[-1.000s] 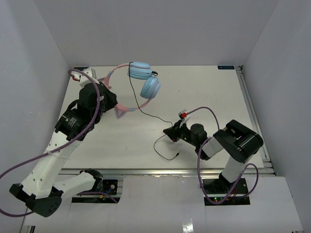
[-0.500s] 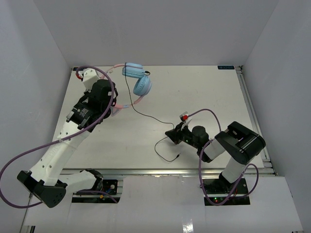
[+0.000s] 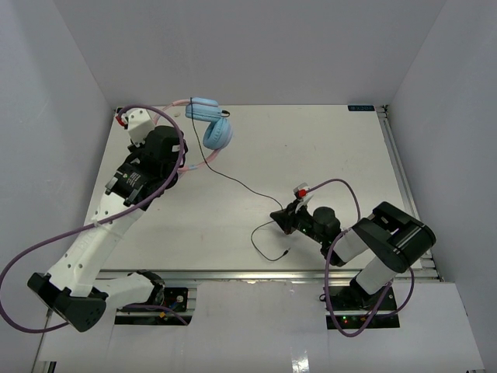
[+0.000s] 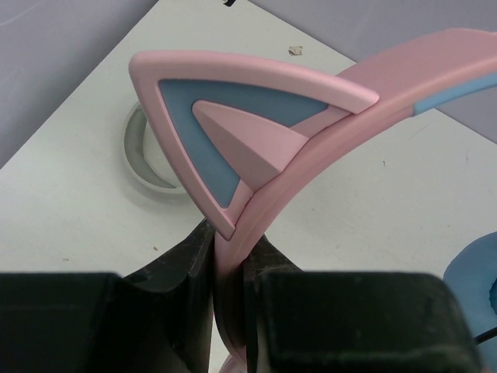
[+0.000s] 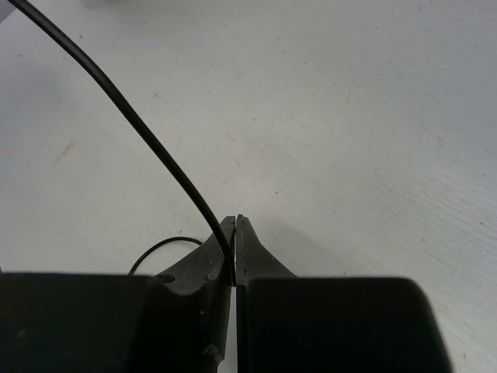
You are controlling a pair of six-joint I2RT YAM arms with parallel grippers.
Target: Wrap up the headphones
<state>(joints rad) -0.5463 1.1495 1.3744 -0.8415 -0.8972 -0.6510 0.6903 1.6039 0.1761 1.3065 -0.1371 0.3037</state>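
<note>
Toward the far-left corner of the table (image 3: 349,155), you hold the headphones (image 3: 210,124) up: left gripper (image 4: 230,252) clamped on the thin pink headband, just below a pointed cat ear (image 4: 225,132). Right gripper (image 5: 235,250) is pinched shut on the black cable (image 5: 132,124) near table centre. Step in hand, by my judgement: cable paid out, winding already begun. Next move calls for leading cable around the band without losing the pinch. Earcups are round and light blue; the cable's free end lies curled on the table.
</note>
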